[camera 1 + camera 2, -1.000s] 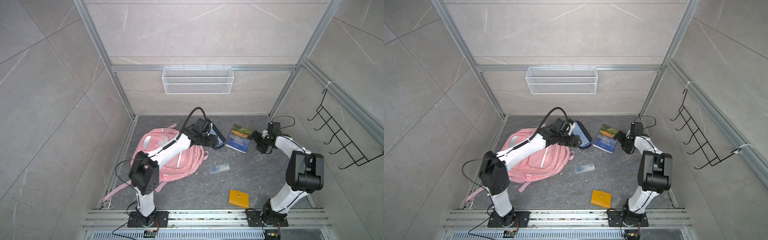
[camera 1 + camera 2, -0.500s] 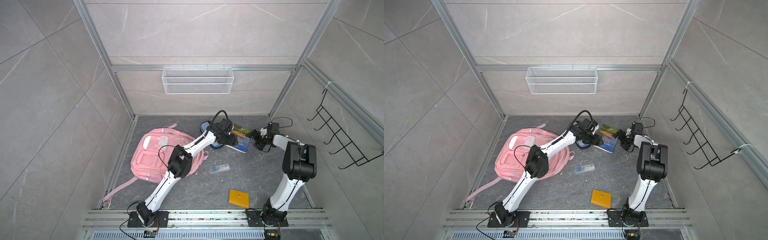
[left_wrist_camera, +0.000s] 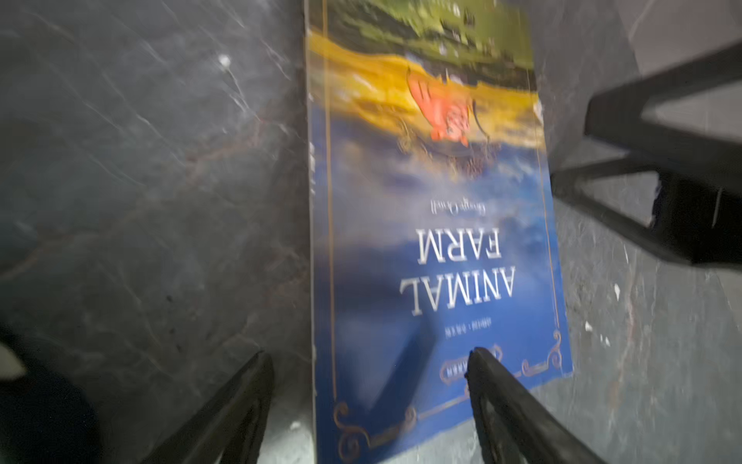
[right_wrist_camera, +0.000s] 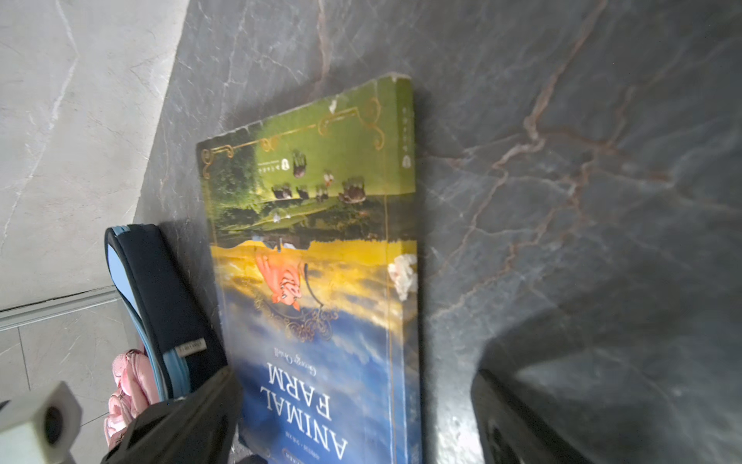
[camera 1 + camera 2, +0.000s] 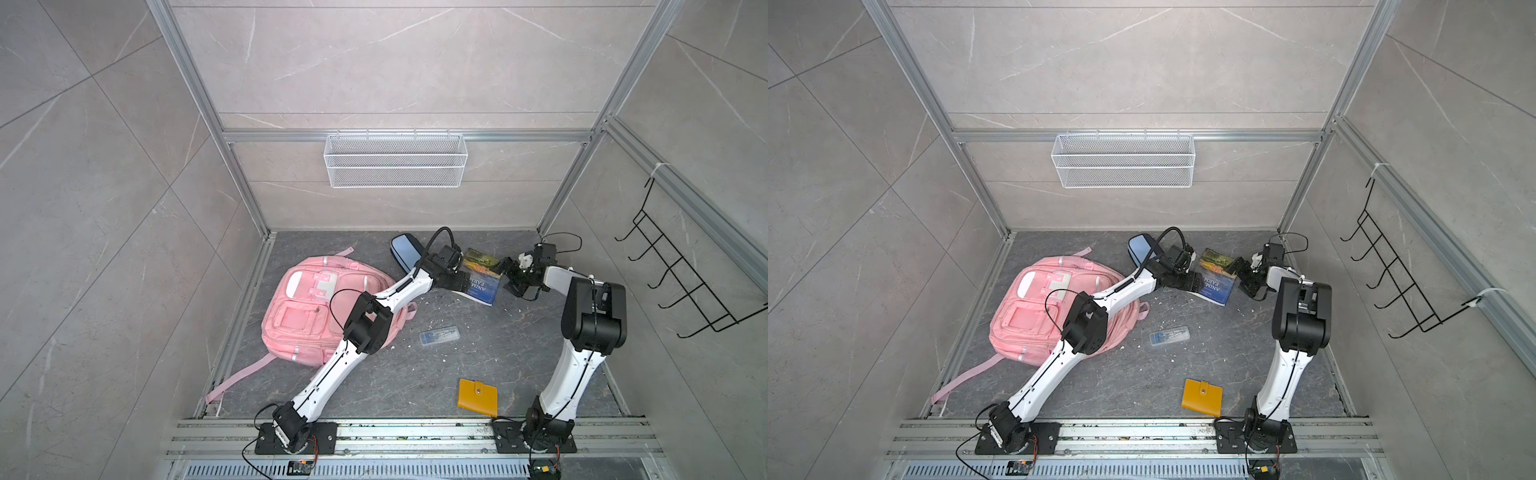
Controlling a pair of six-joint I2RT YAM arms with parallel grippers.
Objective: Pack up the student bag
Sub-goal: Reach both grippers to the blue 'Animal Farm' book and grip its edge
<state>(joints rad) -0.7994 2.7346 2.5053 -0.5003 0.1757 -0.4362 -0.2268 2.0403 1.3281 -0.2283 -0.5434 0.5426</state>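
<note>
The student bag (image 5: pixel 316 311) (image 5: pixel 1034 307), a pink backpack, lies flat on the left of the floor, and its edge shows in the right wrist view (image 4: pixel 128 381). A blue "Animal Farm" book (image 5: pixel 482 276) (image 5: pixel 1216 278) (image 3: pixel 433 241) (image 4: pixel 321 261) lies at the back centre. My left gripper (image 5: pixel 459 283) (image 5: pixel 1192 282) (image 3: pixel 369 373) is open at the book's left end, one finger over the floor and one over the cover. Open too, my right gripper (image 5: pixel 510 277) (image 5: pixel 1244 276) (image 4: pixel 357 401) hangs at the book's right side, with the spine edge between its fingers.
A light-blue and navy pencil case (image 5: pixel 405 255) (image 5: pixel 1140 249) (image 4: pixel 160 289) lies behind the left forearm, apart from the book. A clear plastic case (image 5: pixel 438 336) and a yellow wallet (image 5: pixel 478 397) lie nearer the front. A wire basket (image 5: pixel 395 160) hangs on the back wall, a hook rack (image 5: pixel 681 291) on the right wall.
My left arm has stretched from above the pencil case rightward to the book's left end. The right gripper has edged closer to the book and its jaws have narrowed slightly.
</note>
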